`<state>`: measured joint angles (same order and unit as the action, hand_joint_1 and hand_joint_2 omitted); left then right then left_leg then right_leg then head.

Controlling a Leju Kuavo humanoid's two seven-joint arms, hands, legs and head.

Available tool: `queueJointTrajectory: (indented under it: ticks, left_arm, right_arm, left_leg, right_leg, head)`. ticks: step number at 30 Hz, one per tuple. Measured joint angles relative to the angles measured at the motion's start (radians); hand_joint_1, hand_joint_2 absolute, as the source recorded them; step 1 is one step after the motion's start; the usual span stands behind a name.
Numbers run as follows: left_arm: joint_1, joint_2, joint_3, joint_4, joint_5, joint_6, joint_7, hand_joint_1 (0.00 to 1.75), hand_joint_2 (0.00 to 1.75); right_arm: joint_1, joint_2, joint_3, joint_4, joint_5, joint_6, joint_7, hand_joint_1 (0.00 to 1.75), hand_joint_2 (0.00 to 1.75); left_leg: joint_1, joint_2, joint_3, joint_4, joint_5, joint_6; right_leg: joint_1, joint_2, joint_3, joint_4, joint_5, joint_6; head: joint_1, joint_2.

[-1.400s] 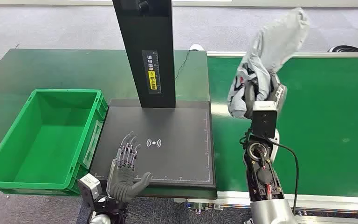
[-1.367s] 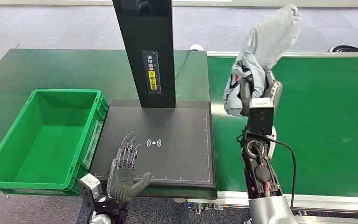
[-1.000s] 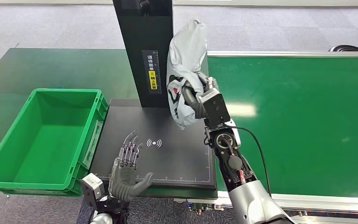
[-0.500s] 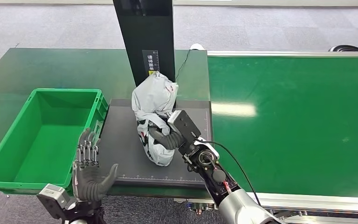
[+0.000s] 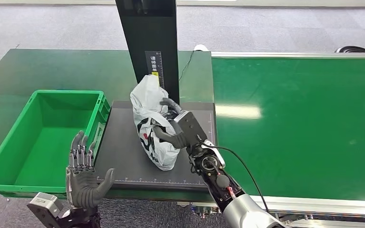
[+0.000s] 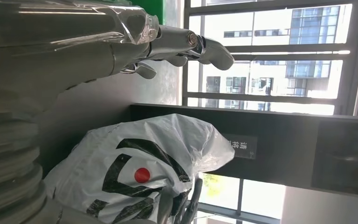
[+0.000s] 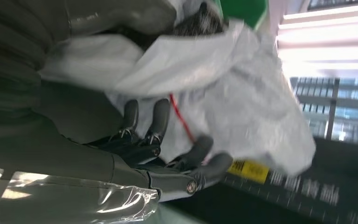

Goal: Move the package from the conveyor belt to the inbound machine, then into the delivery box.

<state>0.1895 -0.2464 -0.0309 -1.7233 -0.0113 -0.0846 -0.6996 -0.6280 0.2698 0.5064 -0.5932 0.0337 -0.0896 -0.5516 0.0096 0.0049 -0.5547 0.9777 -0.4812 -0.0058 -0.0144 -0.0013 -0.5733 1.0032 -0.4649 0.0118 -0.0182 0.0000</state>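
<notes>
At frame centre, the right hand (image 5: 170,127) grips the crumpled white plastic package (image 5: 151,127) on the black scanner plate (image 5: 123,156). The left hand (image 5: 83,178) is spread wide, holding nothing. The limp package could topple once released.

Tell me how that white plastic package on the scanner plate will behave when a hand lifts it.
The package is a crumpled poly bag, so it will probably flop and sag rather than hold its shape. Its film looks glossy, so it may slip. The right hand wraps fingers around its middle, and the free top droops, suggesting soft, fairly light contents.
</notes>
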Motion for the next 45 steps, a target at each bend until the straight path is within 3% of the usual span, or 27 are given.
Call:
queueJointTrajectory:
  ticks: [9,14,26,33,41,45]
  left_arm:
    - [-0.002,0.002,0.000,0.003,0.007,-0.008,0.000,0.00,1.75]
    - [-0.002,0.002,0.000,0.003,0.008,-0.012,0.000,0.00,1.75]
    - [-0.003,0.010,0.001,0.017,0.012,-0.032,0.000,0.00,1.75]
    - [-0.014,0.012,0.001,0.032,-0.005,-0.029,0.000,0.00,1.75]
    - [-0.018,0.029,-0.031,-0.008,-0.232,0.195,0.008,0.00,1.75]
    - [-0.061,0.036,-0.088,0.023,-0.362,0.229,0.071,0.00,1.75]
  right_arm:
    - [0.000,-0.046,-0.088,-0.014,-0.070,0.003,-0.036,0.00,1.75]
    - [0.033,-0.075,-0.142,-0.101,-0.130,-0.007,-0.062,0.00,1.75]
    - [0.315,-0.151,-0.375,-0.495,-0.292,0.024,-0.116,0.00,1.75]
    - [0.399,-0.158,-0.474,-0.590,-0.304,0.074,-0.107,0.00,1.75]
    - [0.424,-0.148,-0.557,-0.598,-0.285,0.147,-0.109,0.00,1.75]
    - [0.424,-0.133,-0.578,-0.607,-0.278,0.173,-0.099,0.00,1.75]
  left_leg:
    - [0.000,0.000,0.000,0.000,0.000,0.000]
    - [0.000,0.000,0.000,0.000,0.000,0.000]
    - [0.000,-0.001,0.000,0.000,-0.001,0.000]
    - [0.000,0.000,0.000,0.000,0.000,0.000]
    - [0.000,-0.001,0.000,0.000,0.000,0.000]
    - [0.000,-0.001,0.000,0.000,0.000,0.000]
  right_leg:
    - [0.000,0.000,0.000,0.000,0.000,0.000]
    - [0.000,0.000,0.000,0.000,0.000,0.000]
    - [0.000,0.000,0.000,0.000,0.000,0.000]
    - [0.000,0.000,0.000,0.000,0.000,0.000]
    - [0.000,0.000,0.000,0.000,0.000,0.000]
    - [0.000,0.000,0.000,0.000,0.000,0.000]
  head:
    - [0.000,0.000]
    - [0.000,0.000]
    - [0.000,0.000]
    - [0.000,0.000]
    - [0.000,0.000]
    - [0.000,0.000]
